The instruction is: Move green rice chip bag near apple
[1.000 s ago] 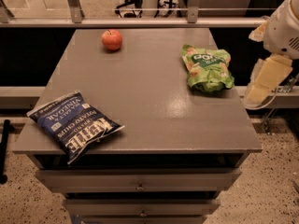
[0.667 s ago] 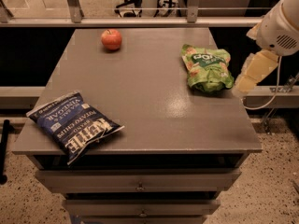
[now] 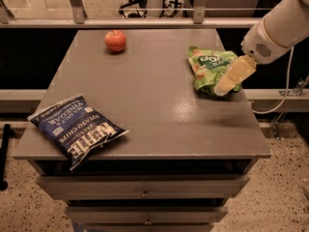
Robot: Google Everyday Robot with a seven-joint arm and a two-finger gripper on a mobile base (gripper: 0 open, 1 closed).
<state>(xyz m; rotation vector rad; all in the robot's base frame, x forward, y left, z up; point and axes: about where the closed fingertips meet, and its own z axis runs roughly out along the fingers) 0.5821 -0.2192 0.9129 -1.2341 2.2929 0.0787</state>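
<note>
The green rice chip bag (image 3: 208, 69) lies flat near the right edge of the grey table (image 3: 149, 105). The red-orange apple (image 3: 115, 40) stands at the far side of the table, left of centre, well apart from the bag. My gripper (image 3: 226, 85) comes in from the upper right on a white arm (image 3: 277, 25). Its pale yellow finger (image 3: 235, 74) hangs over the right part of the green bag and hides that part.
A dark blue Kettle chip bag (image 3: 75, 130) lies at the table's front left corner. The table has drawers (image 3: 145, 193) below its front edge. A metal rail (image 3: 145, 21) runs behind the table. A white cable (image 3: 275, 103) hangs at the right.
My gripper has moved left and down from beside the table's right edge to over the right part of the green bag. The bags and apple have not moved.
</note>
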